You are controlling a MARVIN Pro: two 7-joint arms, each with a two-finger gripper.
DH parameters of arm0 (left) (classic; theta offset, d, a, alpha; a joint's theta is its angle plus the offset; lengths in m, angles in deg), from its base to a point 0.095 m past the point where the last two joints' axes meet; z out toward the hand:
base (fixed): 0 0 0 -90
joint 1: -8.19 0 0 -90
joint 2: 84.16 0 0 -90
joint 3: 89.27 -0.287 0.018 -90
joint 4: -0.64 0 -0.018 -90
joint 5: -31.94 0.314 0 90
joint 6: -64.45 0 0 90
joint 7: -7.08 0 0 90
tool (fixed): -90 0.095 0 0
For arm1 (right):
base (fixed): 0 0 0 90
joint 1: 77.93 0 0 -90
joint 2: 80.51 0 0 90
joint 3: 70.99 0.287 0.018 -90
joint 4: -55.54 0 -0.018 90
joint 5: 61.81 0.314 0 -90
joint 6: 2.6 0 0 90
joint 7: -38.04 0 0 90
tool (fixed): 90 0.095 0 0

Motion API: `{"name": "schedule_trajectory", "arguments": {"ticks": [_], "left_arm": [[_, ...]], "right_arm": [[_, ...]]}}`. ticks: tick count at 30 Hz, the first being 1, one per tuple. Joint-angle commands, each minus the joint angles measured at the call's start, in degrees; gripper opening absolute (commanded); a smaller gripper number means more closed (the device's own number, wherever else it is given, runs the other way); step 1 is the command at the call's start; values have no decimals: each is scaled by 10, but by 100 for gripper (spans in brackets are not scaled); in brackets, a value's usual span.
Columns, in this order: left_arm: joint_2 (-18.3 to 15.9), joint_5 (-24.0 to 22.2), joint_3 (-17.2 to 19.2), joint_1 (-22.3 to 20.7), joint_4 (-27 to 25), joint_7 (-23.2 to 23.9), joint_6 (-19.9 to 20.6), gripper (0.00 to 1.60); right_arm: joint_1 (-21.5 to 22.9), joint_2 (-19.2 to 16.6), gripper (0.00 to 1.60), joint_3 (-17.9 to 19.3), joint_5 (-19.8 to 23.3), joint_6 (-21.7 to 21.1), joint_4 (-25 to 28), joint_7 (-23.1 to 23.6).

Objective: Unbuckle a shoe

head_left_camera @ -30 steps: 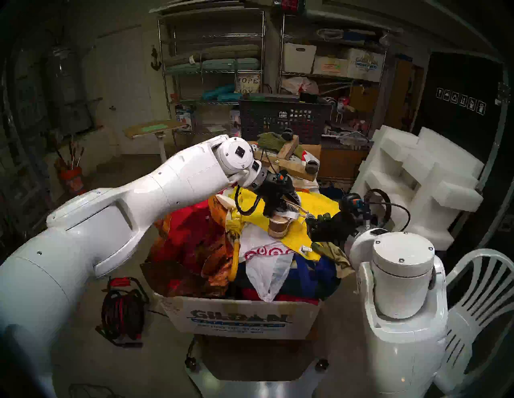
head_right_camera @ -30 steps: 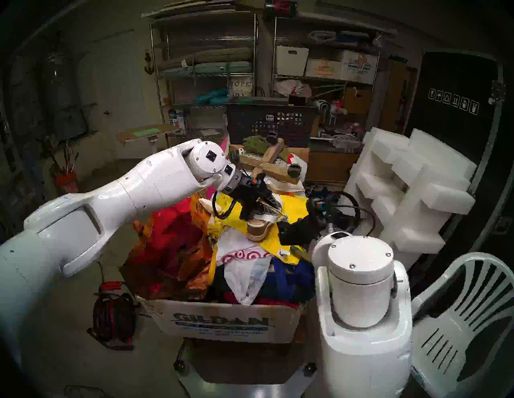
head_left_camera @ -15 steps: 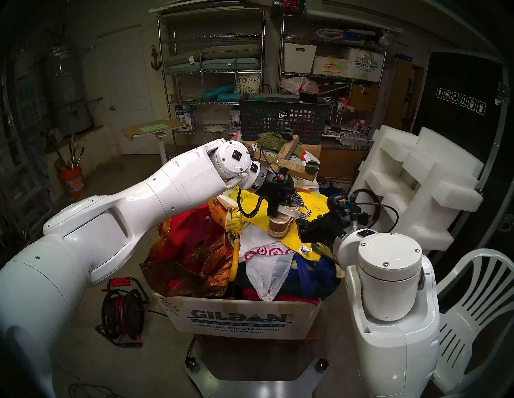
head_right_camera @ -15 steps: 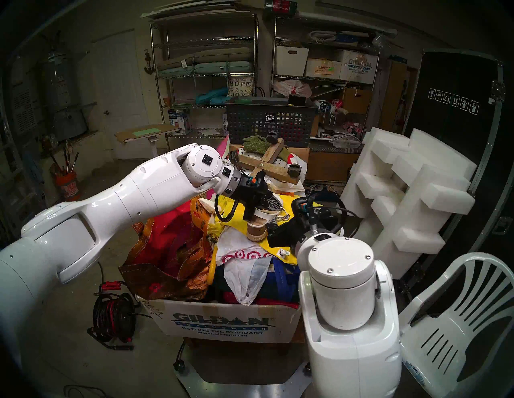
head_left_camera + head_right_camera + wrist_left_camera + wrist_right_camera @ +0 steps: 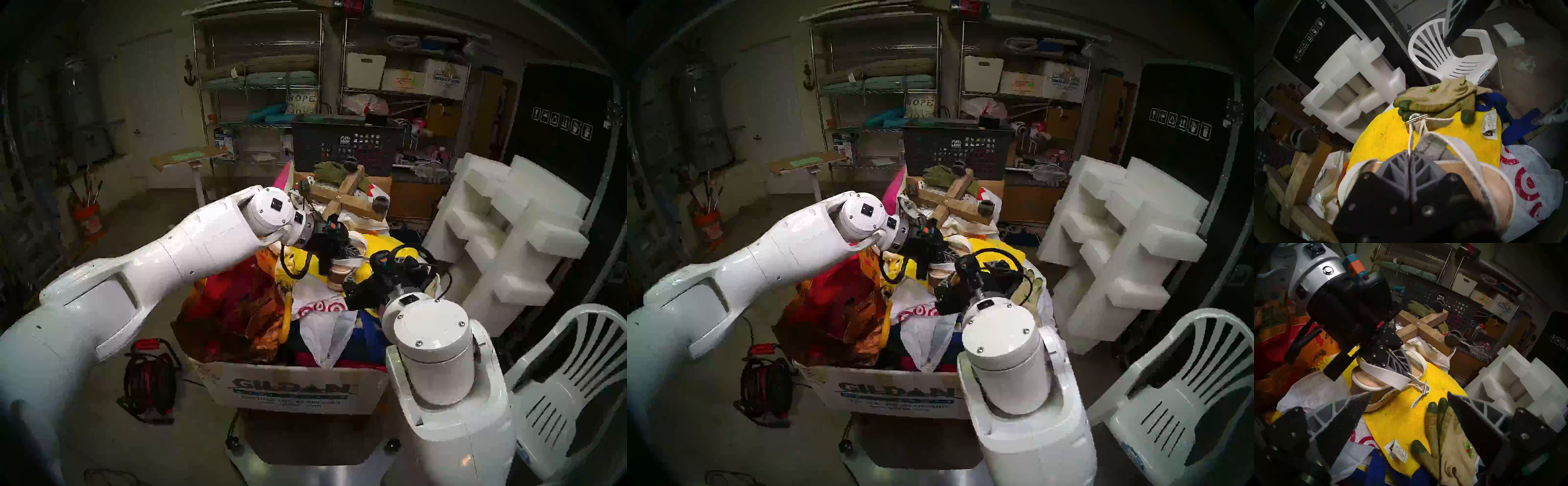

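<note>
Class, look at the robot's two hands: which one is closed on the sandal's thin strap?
The left hand, pinching the thin ankle strap of the sandal; the right hand stands open, holding nothing.

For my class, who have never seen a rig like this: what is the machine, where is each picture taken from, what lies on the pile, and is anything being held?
It is a robot with two white arms. Two pictures come from cameras on its head; one comes from each wrist. Below it, a cardboard box overflows with bags. On top lie a yellow cloth, a green work glove and a wedge sandal. The left gripper is shut on the sandal's thin ankle strap, near its metal buckle. The right gripper is open, hanging beside the sandal, holding nothing.
</note>
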Motion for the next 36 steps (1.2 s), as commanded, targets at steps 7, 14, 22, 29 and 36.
{"name": "schedule_trajectory", "arguments": {"ticks": [7, 14, 22, 29, 36], "left_arm": [[-25, -8, 13, 2, -31, -15, 7, 0], [-31, -12, 13, 4, -40, -15, 7, 0], [-35, -15, 12, 5, -46, -15, 6, 0], [-37, -16, 11, 5, -48, -16, 4, 0], [-37, -16, 10, 4, -49, -17, 3, 0]], "right_arm": [[22, -7, 159, -24, 17, 0, -34, -67], [38, 3, 117, -22, 16, 0, -50, -75], [45, 11, 75, -14, 11, 0, -52, -81], [49, 16, 76, -6, 3, 0, -59, -77], [50, 19, 77, 3, -1, 0, -66, -60]]}}
